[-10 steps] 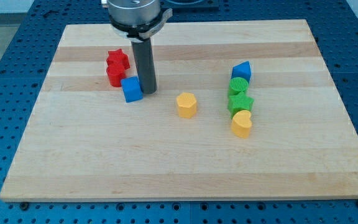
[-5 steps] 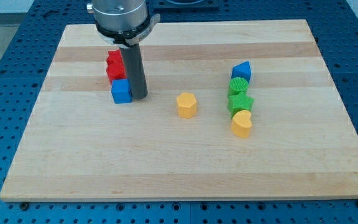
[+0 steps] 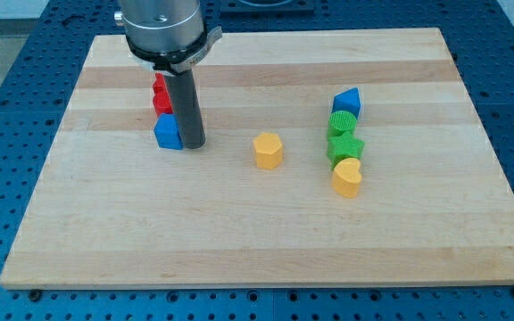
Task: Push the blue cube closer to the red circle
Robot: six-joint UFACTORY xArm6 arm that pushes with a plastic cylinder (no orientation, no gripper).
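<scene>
The blue cube (image 3: 167, 132) lies on the wooden board (image 3: 266, 232) at the upper left. My tip (image 3: 192, 144) touches its right side. Just above the cube are two red blocks: a round one (image 3: 161, 104) that touches the cube's top edge, and another red block (image 3: 160, 86) behind it. The rod hides the right part of both red blocks.
A yellow hexagon block (image 3: 268, 150) sits right of my tip. Farther right stands a column of blocks: a blue wedge-like block (image 3: 347, 100), a green round block (image 3: 343, 122), a green star-like block (image 3: 345, 145) and a yellow heart (image 3: 347, 176).
My tip has slid to the view's left and pushed the blue cube left with it. The cube now sits directly below the red blocks, against the round one.
</scene>
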